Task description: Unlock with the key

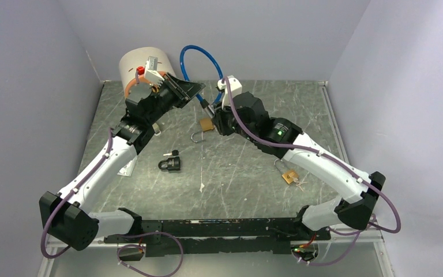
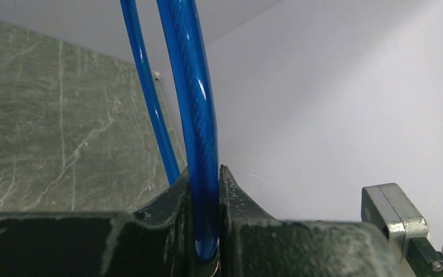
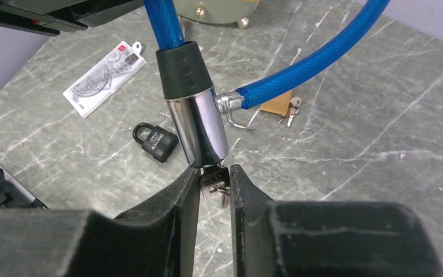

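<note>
Right gripper [image 3: 214, 176] pinches the key [image 3: 212, 184] under the near-upright lock barrel [image 3: 198, 124], while left gripper [image 2: 206, 184] clamps the blue cable [image 2: 196, 104].

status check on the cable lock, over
Left gripper shut on blue cable. Right gripper shut on key, seated in lock barrel. Nothing blocking; black padlock lies apart.

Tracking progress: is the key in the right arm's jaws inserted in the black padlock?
No: the key, in the right gripper, sits at the chrome cable lock's end; the black padlock lies apart.
</note>
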`<state>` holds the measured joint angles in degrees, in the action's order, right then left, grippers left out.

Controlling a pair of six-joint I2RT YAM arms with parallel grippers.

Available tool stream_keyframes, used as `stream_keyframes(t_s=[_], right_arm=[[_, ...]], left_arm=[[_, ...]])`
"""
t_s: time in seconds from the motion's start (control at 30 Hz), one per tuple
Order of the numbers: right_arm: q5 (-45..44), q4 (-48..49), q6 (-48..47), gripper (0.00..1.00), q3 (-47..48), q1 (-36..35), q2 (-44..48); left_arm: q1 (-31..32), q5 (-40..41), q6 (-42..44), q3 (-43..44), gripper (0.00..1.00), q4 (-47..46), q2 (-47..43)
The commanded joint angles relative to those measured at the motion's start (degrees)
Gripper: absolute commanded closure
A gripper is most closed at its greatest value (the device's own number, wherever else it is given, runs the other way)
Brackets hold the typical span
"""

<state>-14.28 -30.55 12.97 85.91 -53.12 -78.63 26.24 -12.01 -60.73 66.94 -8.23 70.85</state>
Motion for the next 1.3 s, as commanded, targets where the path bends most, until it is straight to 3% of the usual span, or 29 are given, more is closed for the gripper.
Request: stream_keyframes(t_s=[0.0,0.27,0.4,0.6,0.77,0.93,1.1,1.13,1.27], right_arm=[[-1.15,-0.02,-1.45,0.77,2.95,-0.21,-1.05],[0.32,1.74,-1.44,1.00,2.49,-0.13,-1.45],[10.53,5.60,-1.90,1.00,-1.15,2.74,0.92],[40.97,17.95,3.62,1.00,-11.35,13.52,6.66],[54.18,27.75,9.89,1.00,-15.48,18.09,7.72],[58.97,37.14,17.40,1.00,-19.47,20.52,8.42],[58.47,37.71,18.97,1.00,-20.06,20.98,8.19],[58.11,37.34,19.43,0.98,-20.08,21.11,8.19],[56.05,40.60,25.29,0.56,-23.77,23.17,10.22]], left_arm=[[0.08,-0.47,-0.81,3.00,0.97,-3.64,-2.37],[0.13,-2.25,-1.03,3.00,0.98,-4.17,-2.73],[0.04,-4.38,-1.10,2.67,0.98,-5.64,-2.87],[-0.48,-8.97,-1.85,2.75,0.98,-9.15,-2.66],[-0.81,-11.56,-4.71,1.82,0.98,-14.20,-2.11],[-1.18,-13.15,-9.37,-0.11,0.98,-19.53,-1.39],[-1.28,-13.43,-10.74,-0.70,0.98,-21.69,-1.28],[-1.28,-13.47,-10.68,-0.75,0.98,-21.92,-1.30],[-1.41,-14.06,-10.18,-1.38,0.98,-24.34,-1.24]])
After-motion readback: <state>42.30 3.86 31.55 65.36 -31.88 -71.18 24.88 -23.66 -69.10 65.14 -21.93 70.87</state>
